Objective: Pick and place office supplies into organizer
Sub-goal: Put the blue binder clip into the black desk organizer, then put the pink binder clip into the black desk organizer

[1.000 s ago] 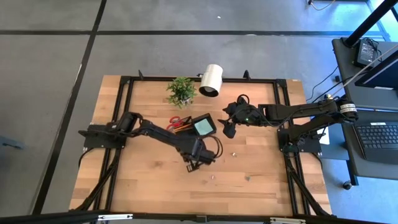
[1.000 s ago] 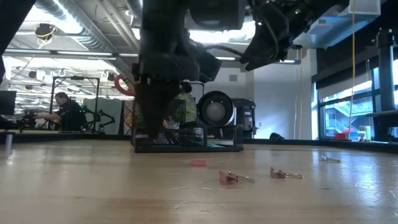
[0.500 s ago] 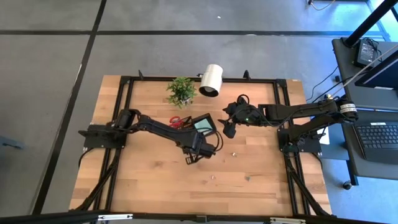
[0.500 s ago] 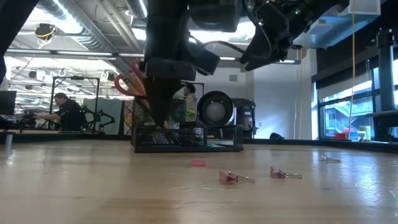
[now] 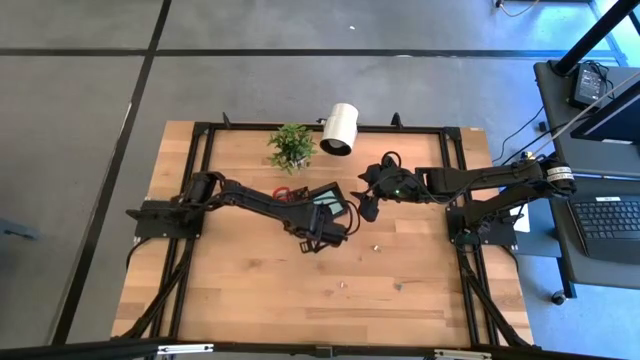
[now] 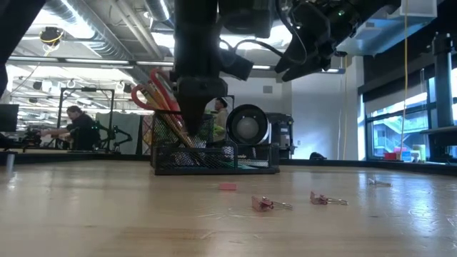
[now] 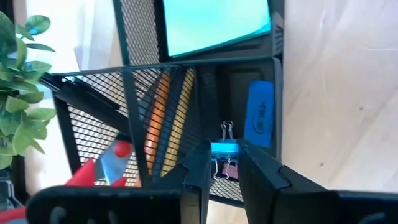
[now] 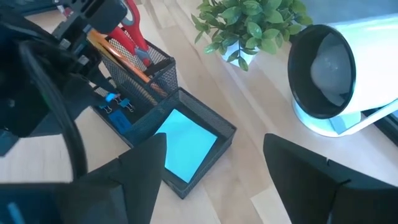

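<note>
Centrally, the left gripper [image 7: 225, 163] holds a blue binder clip [image 7: 224, 149] over the black mesh organizer [image 7: 205, 93].

Its fingers [image 7: 198, 168] pinch the clip's blue body from both sides, with the wire handle pointing ahead of the tips. Directly beyond the clip, a small blue piece [image 7: 259, 114] lies in the organizer's shallow compartment, and farther ahead the pale teal note pad [image 7: 214, 25] fills the flat tray. Beside the clip, the tall mesh cup holds pencils [image 7: 163, 109] and the red-handled scissors [image 7: 106, 165]. The right gripper [image 5: 366, 190] hangs with its jaws spread wide and empty, just beyond the organizer's far side, near the white lamp [image 8: 339, 68] and potted plant [image 8: 252, 25]. On the table [image 6: 107, 214], nearer the low camera than the organizer, lie loose pink clips [image 6: 263, 204].
</note>
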